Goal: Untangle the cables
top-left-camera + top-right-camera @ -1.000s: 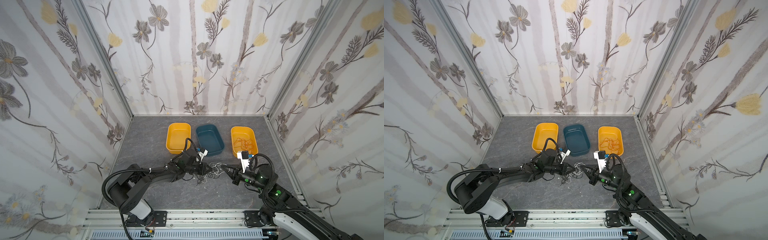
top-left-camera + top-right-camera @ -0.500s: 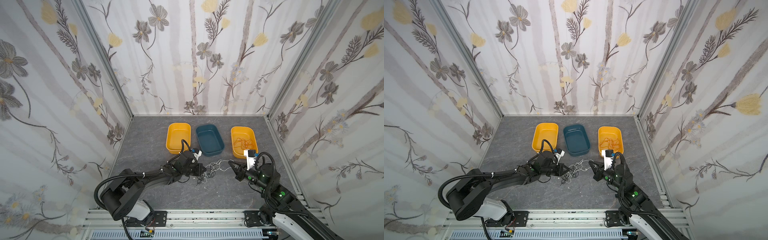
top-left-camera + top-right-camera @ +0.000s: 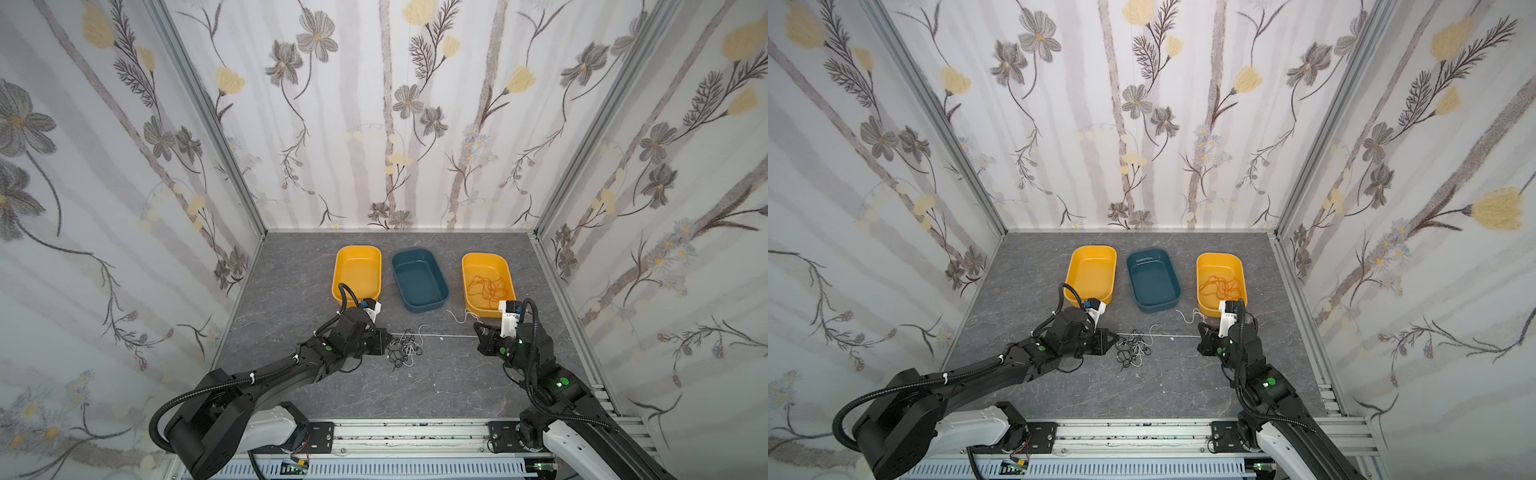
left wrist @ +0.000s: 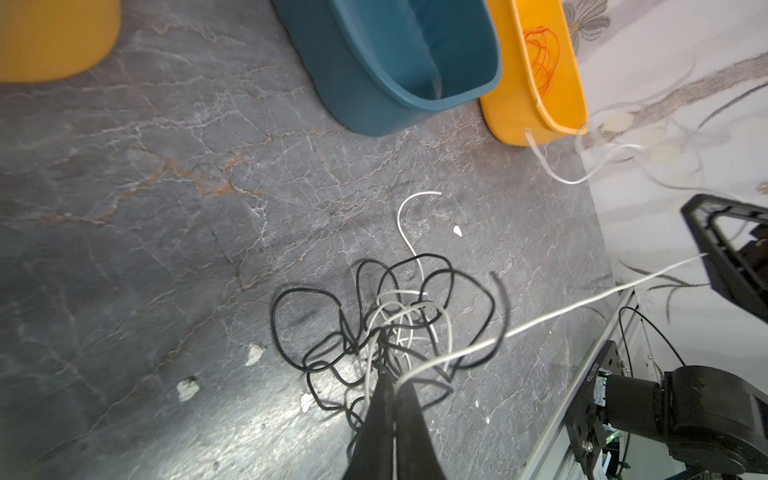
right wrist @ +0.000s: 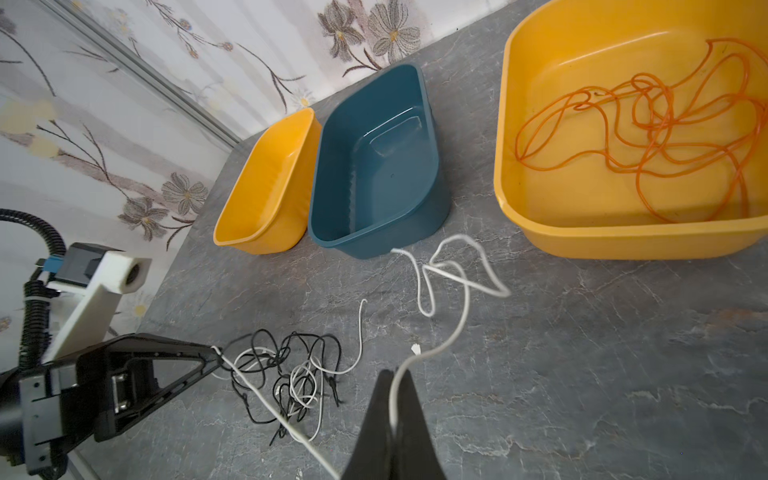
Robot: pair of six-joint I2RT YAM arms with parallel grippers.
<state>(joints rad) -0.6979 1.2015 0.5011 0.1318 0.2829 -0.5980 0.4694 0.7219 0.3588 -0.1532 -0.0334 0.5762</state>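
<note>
In both top views a white cable is seen drawn in a straight line between the left gripper and the right gripper, low over the grey table. How the jaws stand is not resolved there. It is settled by the wrist views: the jaws of the left gripper are pressed together on the white cable at the edge of the tangle. Those of the right gripper are pinched on the same cable further along.

The tangle lies on the table just beside the left gripper, in front of the blue bin. It is made of thin loops of black cable with white strands threaded through them. One white end is curled away from it.

Past the right gripper, slack white loops hang in the air near the right yellow bin. An orange cable is coiled inside that bin, well apart from the tangle.

Which white strands in the tangle belong to the taut cable cannot be told. The slack loops are blurred in the left wrist view, and the right yellow bin is cut off in the right wrist view.
</note>
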